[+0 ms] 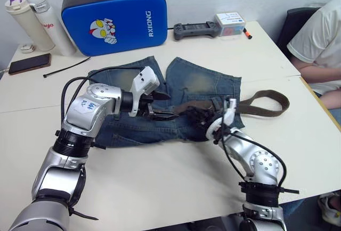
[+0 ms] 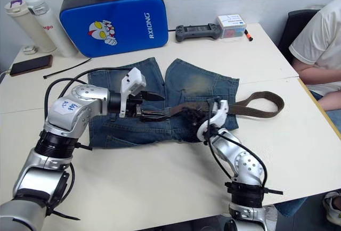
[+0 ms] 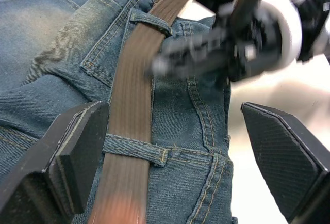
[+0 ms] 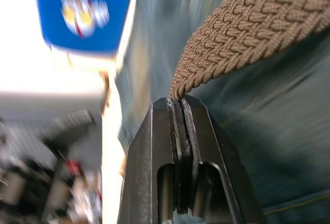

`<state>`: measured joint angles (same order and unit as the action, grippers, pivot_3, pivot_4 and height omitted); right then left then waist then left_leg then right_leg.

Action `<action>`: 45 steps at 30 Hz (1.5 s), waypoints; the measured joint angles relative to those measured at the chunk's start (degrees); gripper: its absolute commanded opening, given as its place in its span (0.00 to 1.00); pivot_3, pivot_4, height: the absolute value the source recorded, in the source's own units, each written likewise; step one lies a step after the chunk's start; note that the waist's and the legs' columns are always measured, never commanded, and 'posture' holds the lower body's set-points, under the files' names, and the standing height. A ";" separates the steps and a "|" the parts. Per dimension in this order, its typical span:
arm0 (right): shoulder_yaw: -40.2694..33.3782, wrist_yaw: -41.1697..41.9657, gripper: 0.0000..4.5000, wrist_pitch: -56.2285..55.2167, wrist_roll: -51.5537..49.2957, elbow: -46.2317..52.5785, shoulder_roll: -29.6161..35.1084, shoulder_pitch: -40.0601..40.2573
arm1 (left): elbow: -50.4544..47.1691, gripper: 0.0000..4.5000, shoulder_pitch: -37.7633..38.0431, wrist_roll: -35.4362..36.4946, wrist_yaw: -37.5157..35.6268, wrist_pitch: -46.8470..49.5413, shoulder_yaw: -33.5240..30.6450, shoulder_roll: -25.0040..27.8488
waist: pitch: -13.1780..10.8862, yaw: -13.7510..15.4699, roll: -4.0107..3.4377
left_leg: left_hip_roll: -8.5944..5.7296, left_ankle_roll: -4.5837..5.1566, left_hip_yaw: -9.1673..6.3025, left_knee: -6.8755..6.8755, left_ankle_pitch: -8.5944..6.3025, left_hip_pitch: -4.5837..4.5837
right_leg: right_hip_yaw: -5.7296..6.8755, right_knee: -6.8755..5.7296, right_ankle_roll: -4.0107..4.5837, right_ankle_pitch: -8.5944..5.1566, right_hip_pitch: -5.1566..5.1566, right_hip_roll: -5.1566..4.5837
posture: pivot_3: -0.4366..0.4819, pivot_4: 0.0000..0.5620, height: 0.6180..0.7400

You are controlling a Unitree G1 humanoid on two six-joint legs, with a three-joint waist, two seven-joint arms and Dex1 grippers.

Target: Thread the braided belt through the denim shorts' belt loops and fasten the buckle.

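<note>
Denim shorts (image 1: 176, 103): lying flat on the white worktop (image 1: 160, 178), waistband toward the robot, legs pointing away.

Braided belt (image 3: 131, 95): running along the waistband and passing under at least two belt loops (image 3: 135, 149) in the left wrist view. A free length curves off past the shorts' right side in a loop on the worktop (image 1: 266, 103). Buckle: cannot be made out.

Left gripper (image 1: 154, 106): hovering over the waistband middle, fingers (image 3: 67, 152) spread wide on either side of the strap, holding nothing.

Right gripper (image 1: 210, 124): low at the waistband's right part, fingers (image 4: 178, 131) pressed together, pinching the edge of the woven strap.

Bystanders: blue case (image 1: 114, 21), two bottles (image 1: 37, 21), phone (image 1: 29, 63), black cable tie (image 1: 66, 67), handheld controller (image 1: 194, 29), and a seated person (image 1: 319, 44) at the far right.

Risks, as judged:
- The pinch catches only the strap's edge; a pull could slip it free or twist the belt inside a loop.
- Pulling with the denim unpinned could drag or bunch the shorts, closing the loops.
- The trailing loop may snag at the last loop.
- The two grippers work close together; contact is possible.
</note>
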<state>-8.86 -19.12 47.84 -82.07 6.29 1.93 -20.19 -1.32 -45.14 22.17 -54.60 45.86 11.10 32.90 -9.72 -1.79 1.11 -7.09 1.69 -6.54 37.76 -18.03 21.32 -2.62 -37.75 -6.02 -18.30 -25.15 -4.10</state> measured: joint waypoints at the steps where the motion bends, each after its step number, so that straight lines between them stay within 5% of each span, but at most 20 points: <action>1: 0.62 0.16 0.01 0.41 0.57 -0.54 -0.01 -0.52 | -0.39 1.00 0.29 0.07 0.06 0.11 -0.03 0.02 | 0.00 0.02 0.00 | 0.00 0.00 0.00 0.01 0.00 0.00 | 0.00 0.00 0.00 0.00 0.00 0.00 | 0.48 0.27 1.00; 7: 1.85 1.51 0.01 2.44 3.42 -1.44 0.02 -2.19 | -1.32 1.00 0.91 0.11 0.76 1.22 -0.69 0.52 | 0.00 -0.04 0.00 | 0.01 0.00 0.00 0.02 0.00 0.00 | 0.01 -0.01 0.00 0.00 -0.01 0.01 | 0.48 0.27 1.00; 10: 1.05 1.77 0.21 2.80 2.94 -1.39 0.15 -1.82 | -1.74 1.00 0.93 0.12 0.77 1.25 -1.12 1.03 | 0.00 0.04 0.00 | 0.01 0.00 0.00 0.02 0.00 0.00 | 0.01 -0.01 0.00 0.00 -0.01 0.01 | 0.48 0.27 1.00; 13: 0.00 1.69 0.52 4.50 -0.11 0.96 2.32 -0.36 | -1.48 1.00 1.02 0.09 0.68 1.12 -1.13 1.46 | -0.02 0.15 -0.03 | -0.01 0.00 -0.01 0.04 0.00 0.06 | 0.01 0.00 0.00 0.00 -0.02 -0.01 | 0.48 0.27 1.00; 17: -0.49 3.03 0.95 9.87 -3.38 9.02 14.21 1.53 | 0.53 1.00 0.95 -0.13 -0.15 0.19 -1.14 2.54 | -0.03 0.32 -0.03 | -0.04 0.03 -0.03 0.12 -0.01 0.16 | 0.04 0.07 0.00 0.00 -0.04 -0.04 | 0.48 0.27 1.00; 18: -0.50 3.86 0.99 11.40 -5.20 10.85 17.90 1.88 | 0.99 1.00 0.91 -0.19 -0.45 -0.31 -1.16 2.75 | -0.04 0.34 -0.05 | -0.04 0.04 -0.04 0.15 -0.02 0.18 | 0.05 0.06 0.00 0.00 -0.04 -0.04 | 0.48 0.27 1.00; 23: 0.95 11.96 0.99 15.96 -6.92 18.43 31.01 1.68 | 2.39 1.00 0.83 -0.76 -2.06 -2.22 -1.06 3.32 | -0.06 0.24 -0.08 | -0.03 0.06 0.00 0.14 -0.03 0.19 | 0.03 0.10 0.00 0.00 -0.03 -0.05 | 0.48 0.27 1.00; 27: 9.37 24.12 0.99 13.79 11.07 25.33 45.27 -1.09 | 3.05 1.00 0.82 -1.44 -3.60 -3.25 -1.01 4.81 | -0.07 0.32 -0.08 | -0.01 0.07 -0.02 0.18 -0.04 0.22 | 0.08 0.13 0.00 0.00 -0.06 -0.03 | 0.48 0.27 1.00; 29: 22.23 35.63 0.99 5.68 30.18 27.72 55.55 -2.02 | 3.91 1.00 0.85 -2.22 -4.72 -4.22 -0.98 6.14 | -0.11 0.47 -0.02 | -0.04 0.07 0.00 0.19 -0.04 0.24 | 0.10 0.16 0.00 0.00 -0.09 -0.04 | 0.48 0.27 1.00; 36: 33.48 49.31 0.99 -6.47 49.73 21.57 57.22 -1.33 | 4.00 1.00 1.76 -2.75 -6.30 -5.34 -1.31 9.63 | -0.13 0.42 0.02 | -0.05 0.09 0.05 0.25 -0.05 0.28 | 0.06 0.13 0.00 0.00 -0.08 -0.08 | 0.48 0.27 1.00; 40: 34.42 52.51 0.73 -9.83 54.25 17.80 55.27 -2.71 | 3.97 1.00 3.22 -3.10 -6.38 -5.30 -1.90 11.14 | -0.08 0.41 0.11 | -0.03 0.08 0.01 0.27 -0.05 0.25 | 0.08 0.11 0.01 0.01 -0.05 -0.07 | 0.48 0.27 1.00; 45: 30.88 54.31 0.25 -10.14 54.98 13.04 54.35 -2.94 | 1.92 1.00 4.03 -2.82 -6.38 -4.65 -2.20 11.31 | -0.08 1.19 0.16 | -0.05 0.10 0.02 0.35 -0.05 0.25 | 0.07 0.13 0.04 0.05 0.00 -0.08 | 0.48 0.27 1.00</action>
<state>22.02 35.19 37.69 -27.10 19.33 56.29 -23.14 0.61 -41.11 19.34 -60.97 41.20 8.90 44.21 -9.79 -0.60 1.27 -7.14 1.78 -6.52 38.11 -18.08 21.58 -2.55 -37.62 -5.97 -18.25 -25.14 -4.18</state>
